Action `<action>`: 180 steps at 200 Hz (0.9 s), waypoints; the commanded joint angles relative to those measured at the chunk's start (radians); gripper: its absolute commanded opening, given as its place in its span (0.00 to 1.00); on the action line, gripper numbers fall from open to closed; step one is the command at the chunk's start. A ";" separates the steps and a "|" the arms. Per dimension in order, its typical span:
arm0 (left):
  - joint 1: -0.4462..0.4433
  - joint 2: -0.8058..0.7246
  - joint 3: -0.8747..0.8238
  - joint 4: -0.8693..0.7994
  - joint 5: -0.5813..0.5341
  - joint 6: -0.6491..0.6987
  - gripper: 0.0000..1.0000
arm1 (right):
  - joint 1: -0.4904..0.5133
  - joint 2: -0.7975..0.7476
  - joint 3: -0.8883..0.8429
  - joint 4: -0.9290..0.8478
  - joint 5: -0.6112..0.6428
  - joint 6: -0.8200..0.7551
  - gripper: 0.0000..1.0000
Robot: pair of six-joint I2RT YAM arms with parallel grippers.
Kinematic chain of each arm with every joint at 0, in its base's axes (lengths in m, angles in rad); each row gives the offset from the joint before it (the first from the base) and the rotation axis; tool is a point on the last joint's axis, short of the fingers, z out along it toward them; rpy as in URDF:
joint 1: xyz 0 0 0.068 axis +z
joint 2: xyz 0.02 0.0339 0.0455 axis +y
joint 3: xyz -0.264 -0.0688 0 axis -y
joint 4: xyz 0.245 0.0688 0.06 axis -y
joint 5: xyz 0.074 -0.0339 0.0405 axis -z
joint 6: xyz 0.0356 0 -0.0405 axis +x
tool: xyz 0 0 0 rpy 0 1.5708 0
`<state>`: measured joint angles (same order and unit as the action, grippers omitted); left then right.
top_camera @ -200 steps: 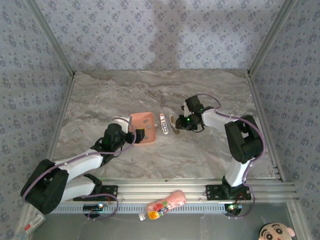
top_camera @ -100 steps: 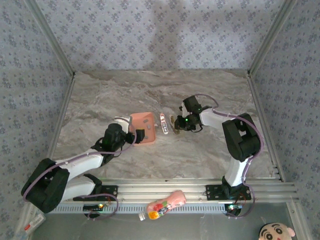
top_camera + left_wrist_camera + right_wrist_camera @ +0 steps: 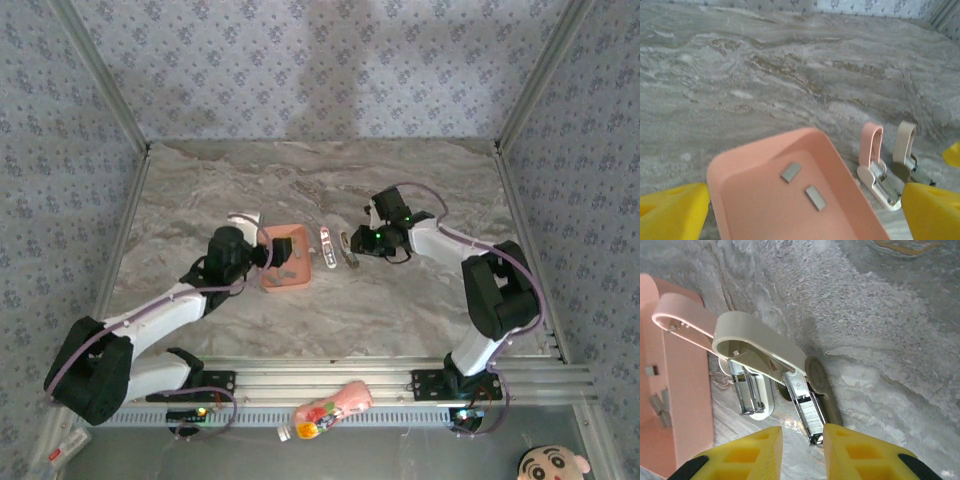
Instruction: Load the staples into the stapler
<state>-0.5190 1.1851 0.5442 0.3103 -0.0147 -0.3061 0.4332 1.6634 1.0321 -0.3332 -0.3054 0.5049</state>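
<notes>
Left wrist view is showing you at the pick-up step: short dark-grey metal staples (image 3: 791, 171) are lying in the salmon-pink rectangular tray (image 3: 750, 150), and the tiny pink-and-white mini stapler (image 3: 875, 167) is lying open just beside it. Your left gripper (image 3: 802, 206) is hovering spread wide, empty; next you are needing a fine pinch on one strip. Your right gripper (image 3: 802, 447) is barely parted, gripping nothing, near a beige stapler (image 3: 760, 347).

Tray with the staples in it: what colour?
The tray is salmon pink, clearest in the left wrist view.
</notes>
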 commanded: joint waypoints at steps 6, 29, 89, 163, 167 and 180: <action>0.048 0.059 0.141 -0.136 0.057 -0.045 0.98 | -0.015 -0.013 -0.012 -0.051 -0.016 0.135 0.29; 0.078 0.119 0.276 -0.273 0.113 -0.068 0.98 | -0.014 -0.020 -0.007 -0.096 -0.035 0.223 0.29; 0.128 0.258 0.571 -0.580 0.223 -0.021 0.97 | -0.017 -0.049 -0.030 -0.156 -0.065 0.363 0.31; 0.192 0.401 0.727 -0.706 0.326 0.071 0.96 | -0.027 0.004 -0.032 -0.154 -0.092 0.372 0.35; 0.193 0.410 0.736 -0.712 0.328 0.078 0.96 | -0.028 0.014 -0.026 -0.158 -0.093 0.367 0.34; 0.194 0.442 0.772 -0.731 0.335 0.090 0.96 | -0.035 0.044 -0.004 -0.168 -0.102 0.347 0.35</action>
<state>-0.3275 1.5867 1.2392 -0.3500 0.2714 -0.2729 0.4133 1.6531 0.9909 -0.4545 -0.3836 0.8677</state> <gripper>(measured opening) 0.960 0.345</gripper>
